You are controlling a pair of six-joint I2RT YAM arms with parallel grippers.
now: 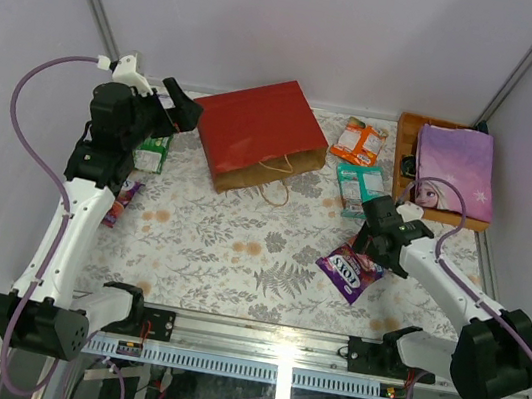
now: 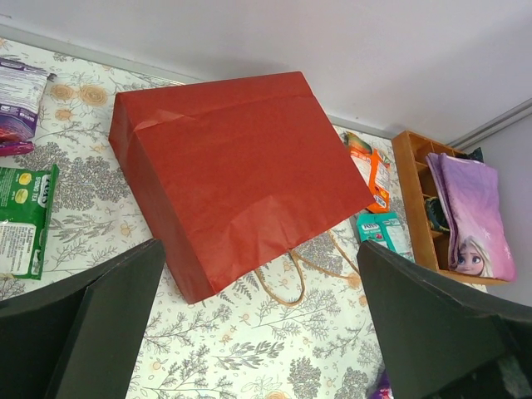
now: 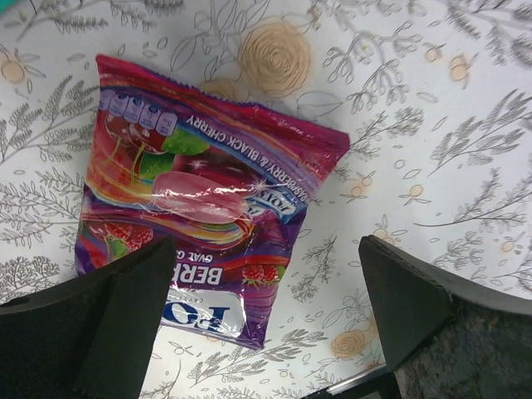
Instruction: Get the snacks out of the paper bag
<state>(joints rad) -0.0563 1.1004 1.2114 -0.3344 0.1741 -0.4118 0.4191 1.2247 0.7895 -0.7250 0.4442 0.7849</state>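
The red paper bag (image 1: pixel 259 133) (image 2: pixel 241 166) lies flat on its side at the back of the table, its tan handles toward the front. Snacks lie around it: an orange packet (image 1: pixel 358 141) (image 2: pixel 371 170), a teal packet (image 1: pixel 359 189) (image 2: pixel 382 233), a green packet (image 1: pixel 152 153) (image 2: pixel 25 216) and a purple packet (image 1: pixel 351 269) (image 3: pixel 195 199). My left gripper (image 1: pixel 182 105) (image 2: pixel 259 274) hangs open above the bag's left end, holding nothing. Just above the purple packet's right edge, my right gripper (image 1: pixel 381 243) (image 3: pixel 266 266) is open and not touching it.
An orange wooden tray (image 1: pixel 408 131) (image 2: pixel 407 166) at the back right holds a flat purple princess item (image 1: pixel 458 169). Another purplish packet (image 1: pixel 122 202) (image 2: pixel 17 100) lies beside the left arm. White walls close in the back and both sides.
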